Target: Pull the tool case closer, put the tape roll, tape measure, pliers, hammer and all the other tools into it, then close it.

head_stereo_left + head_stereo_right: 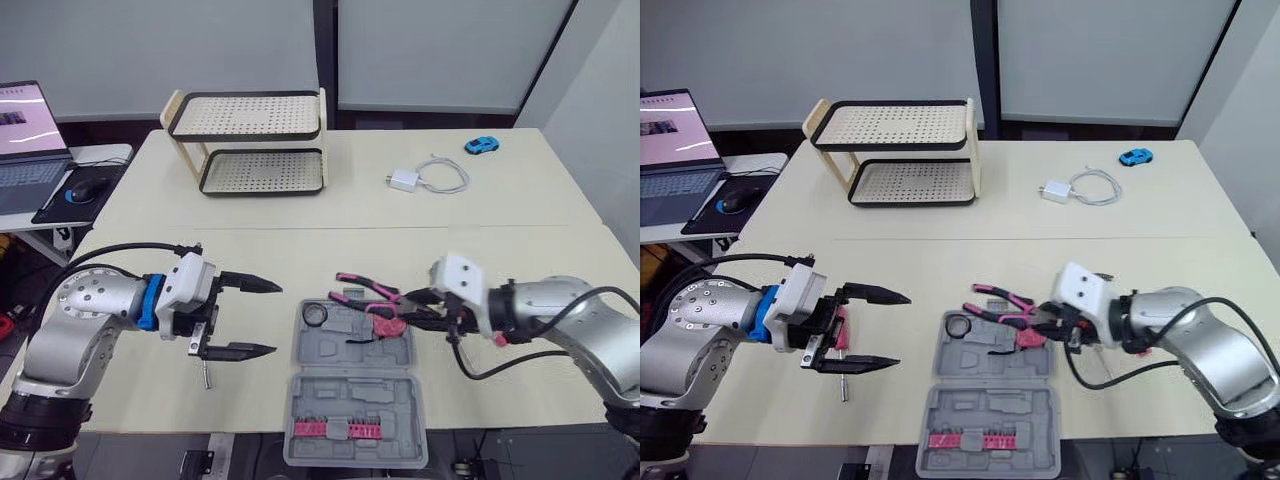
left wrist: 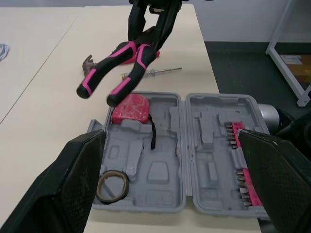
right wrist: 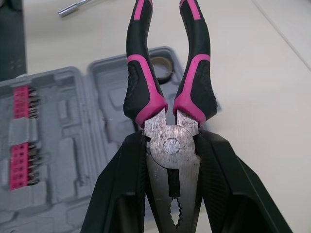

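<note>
Pliers (image 3: 167,111) are clamped by the metal head in the right gripper (image 1: 412,308), pink handles splayed above the open tool case (image 1: 395,352), near the stowed tape measure (image 2: 130,108). Released askew, they could be snagged on a moulded recess. Bare table (image 1: 300,250) is offered beyond the case, which is set close to the front edge. The left gripper (image 1: 276,318) is held apart, empty.

Rack (image 1: 246,117), charger (image 1: 404,180), toy car (image 1: 481,145), laptop (image 1: 28,150), mouse (image 1: 88,189)
</note>
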You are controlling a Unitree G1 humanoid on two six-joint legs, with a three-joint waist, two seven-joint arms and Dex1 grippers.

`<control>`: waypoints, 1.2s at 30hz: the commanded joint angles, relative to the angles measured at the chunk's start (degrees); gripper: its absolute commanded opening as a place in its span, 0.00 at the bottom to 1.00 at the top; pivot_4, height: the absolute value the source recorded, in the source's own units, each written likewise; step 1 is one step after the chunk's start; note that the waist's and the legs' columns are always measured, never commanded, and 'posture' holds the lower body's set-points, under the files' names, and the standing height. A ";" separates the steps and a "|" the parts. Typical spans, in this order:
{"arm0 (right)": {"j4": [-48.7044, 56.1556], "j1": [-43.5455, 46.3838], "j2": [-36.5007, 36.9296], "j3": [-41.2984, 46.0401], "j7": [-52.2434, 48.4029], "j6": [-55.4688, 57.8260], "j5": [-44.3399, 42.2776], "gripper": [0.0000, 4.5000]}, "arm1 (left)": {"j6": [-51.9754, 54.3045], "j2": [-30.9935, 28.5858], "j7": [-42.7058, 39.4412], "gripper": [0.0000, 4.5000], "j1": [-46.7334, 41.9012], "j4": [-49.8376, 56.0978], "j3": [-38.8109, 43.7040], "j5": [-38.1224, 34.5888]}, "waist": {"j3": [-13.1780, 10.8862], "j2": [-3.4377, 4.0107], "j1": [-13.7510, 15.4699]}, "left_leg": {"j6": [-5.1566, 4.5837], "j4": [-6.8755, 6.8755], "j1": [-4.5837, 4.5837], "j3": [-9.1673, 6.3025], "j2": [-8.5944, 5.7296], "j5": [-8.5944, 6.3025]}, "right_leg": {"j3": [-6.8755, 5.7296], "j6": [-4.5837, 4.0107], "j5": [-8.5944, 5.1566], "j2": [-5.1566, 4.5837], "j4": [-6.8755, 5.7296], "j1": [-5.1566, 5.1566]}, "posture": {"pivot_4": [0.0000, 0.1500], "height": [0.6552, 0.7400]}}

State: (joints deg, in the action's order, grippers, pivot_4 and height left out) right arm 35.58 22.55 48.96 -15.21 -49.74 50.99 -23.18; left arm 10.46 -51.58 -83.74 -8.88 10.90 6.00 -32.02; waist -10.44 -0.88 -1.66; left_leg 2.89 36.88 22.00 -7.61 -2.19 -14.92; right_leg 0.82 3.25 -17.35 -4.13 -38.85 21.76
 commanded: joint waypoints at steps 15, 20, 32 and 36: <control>-0.34 16.29 -4.03 -25.22 0.30 8.81 11.40 0.26 | -3.48 -3.70 -1.93 1.00 3.61 -1.72 3.68 1.86 | 0.00 0.00 -0.23 | 0.00 -0.01 0.10 0.00 -0.04 0.00 | 0.06 0.00 0.00 0.06 -0.14 0.31 | 1.00 1.00; -1.10 17.13 -5.81 -26.29 0.84 9.76 12.89 0.26 | -3.62 -3.38 -2.08 1.00 3.12 -1.81 3.05 2.29 | 0.00 0.00 -0.23 | 0.00 -0.03 0.11 0.00 -0.04 0.00 | 0.05 -0.01 0.01 0.12 -0.15 0.36 | 1.00 1.00; -4.43 16.82 -7.94 -28.86 0.84 8.60 16.20 0.26 | -4.40 -3.81 -3.32 1.00 4.77 -0.85 3.10 2.98 | 0.00 0.00 -0.26 | 0.00 -0.03 0.12 0.01 -0.05 0.00 | 0.06 -0.01 0.01 0.11 -0.16 0.40 | 1.00 1.00; -6.15 16.64 -8.85 -29.80 0.94 7.59 17.35 0.26 | -4.33 -3.98 -3.37 1.00 5.19 -0.59 3.28 2.98 | 0.00 0.00 -0.27 | 0.00 -0.03 0.12 0.00 -0.05 0.00 | 0.06 -0.01 0.01 0.11 -0.16 0.40 | 1.00 1.00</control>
State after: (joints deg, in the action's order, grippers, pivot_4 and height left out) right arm 28.50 38.57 40.45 -45.37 -48.70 60.03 -6.46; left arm 6.68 -54.32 -86.92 -3.82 8.79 8.23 -28.84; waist -10.44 -0.88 -1.93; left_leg 2.89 36.85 22.12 -7.61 -2.24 -14.92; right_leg 0.87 3.24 -17.34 -4.02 -39.01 22.16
